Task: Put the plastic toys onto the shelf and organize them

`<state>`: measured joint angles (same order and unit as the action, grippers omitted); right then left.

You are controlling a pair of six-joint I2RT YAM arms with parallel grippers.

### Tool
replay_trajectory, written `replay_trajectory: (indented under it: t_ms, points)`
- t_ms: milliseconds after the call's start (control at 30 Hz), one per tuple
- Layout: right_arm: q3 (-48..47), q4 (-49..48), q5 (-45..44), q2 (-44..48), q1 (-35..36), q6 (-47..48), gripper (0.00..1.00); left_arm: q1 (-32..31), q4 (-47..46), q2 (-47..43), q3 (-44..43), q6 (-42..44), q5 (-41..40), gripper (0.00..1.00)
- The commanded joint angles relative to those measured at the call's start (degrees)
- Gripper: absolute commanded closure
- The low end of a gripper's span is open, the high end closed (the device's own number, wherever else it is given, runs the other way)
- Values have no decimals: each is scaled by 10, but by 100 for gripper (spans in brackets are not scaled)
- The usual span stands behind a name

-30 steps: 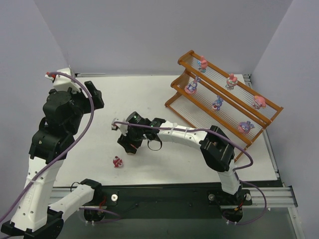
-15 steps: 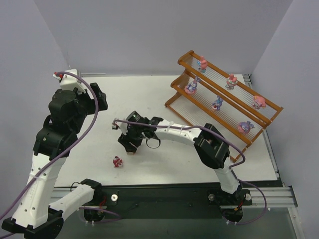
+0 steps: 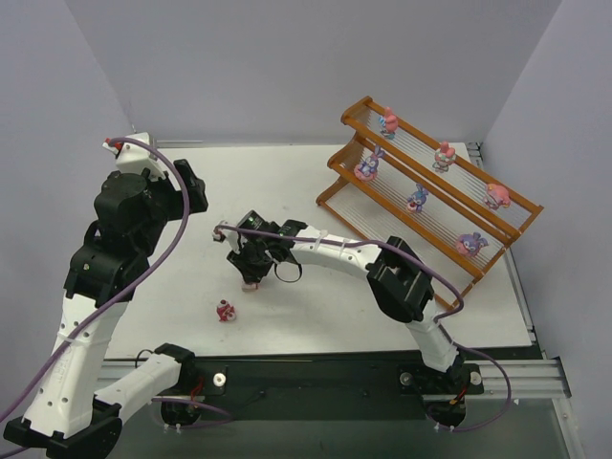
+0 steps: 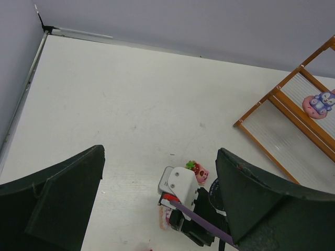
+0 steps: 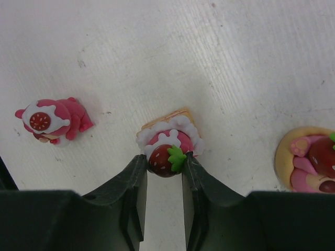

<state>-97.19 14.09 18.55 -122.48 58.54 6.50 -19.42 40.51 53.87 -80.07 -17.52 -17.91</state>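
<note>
My right gripper (image 5: 164, 159) is shut on the strawberry top of a small pink-and-white cake-like toy (image 5: 168, 142) that rests on the table; in the top view the gripper (image 3: 251, 277) is at mid-table. A red toy (image 5: 49, 120) lies to its left, also in the top view (image 3: 226, 311). A pink toy on a round base (image 5: 311, 162) sits to its right, also in the left wrist view (image 4: 199, 170). The orange-brown shelf (image 3: 337, 194) stands at the back right with several toys on its tiers. My left gripper (image 3: 188, 185) is open and empty, raised above the table's left.
The right arm's wrist and purple cable (image 4: 204, 219) lie below my left gripper (image 4: 162, 206). The shelf's lower corner (image 4: 272, 97) and a blue bunny toy (image 4: 320, 102) show at the right. Grey walls enclose the table; a metal rail (image 3: 316, 368) runs along its near edge.
The left arm barely moved. The right wrist shifted a little left and back, with its fingers at the cake-like toy.
</note>
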Motion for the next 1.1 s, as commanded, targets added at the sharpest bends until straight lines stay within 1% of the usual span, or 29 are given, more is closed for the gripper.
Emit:
replay_trajectory:
  t_ms: [0,33,100,133,200,233,333,367,433,467,500,533,667,700,800,933,967,1067]
  points:
    - [-7,24,-86,43,3,-82,100,-1,-15,-1,0,-2,5,3]
    - [-3,30,-104,50,3,-113,100,-1,-15,0,0,-3,5,3]
    - [5,31,-132,78,2,-144,100,-1,-17,0,1,-5,7,3]
    - [10,33,-161,88,0,-159,100,-2,-17,2,2,-6,7,3]
    - [25,36,-180,119,-4,-201,100,-1,-18,3,2,-8,9,3]
    - [29,43,-205,129,-9,-218,100,-1,-18,2,4,-8,10,3]
    - [36,62,-238,167,-26,-287,100,-2,-20,2,4,-10,13,3]
    - [40,69,-253,173,-32,-336,100,-3,-21,1,6,-11,14,3]
    - [46,93,-277,187,-52,-374,100,-4,-23,1,8,-13,17,3]
    - [52,102,-289,190,-58,-415,100,-3,-23,1,9,-13,18,3]
    - [56,109,-300,194,-63,-424,100,-3,-23,1,10,-14,20,3]
    - [60,114,-341,199,-70,-436,100,-4,-23,0,10,-15,20,3]
    - [64,154,-434,203,-88,-496,100,-6,-25,-1,15,-18,26,3]
    - [73,165,-447,205,-91,-531,100,-7,-25,0,16,-20,27,3]
    - [99,184,-485,217,-106,-599,100,-10,-27,1,21,-23,33,3]
    - [130,196,-532,230,-111,-667,100,-14,-32,-2,31,-29,39,3]
    - [132,211,-542,230,-113,-682,100,-16,-32,-1,33,-30,41,3]
    - [150,235,-547,232,-138,-748,100,-20,-37,-2,40,-32,45,3]
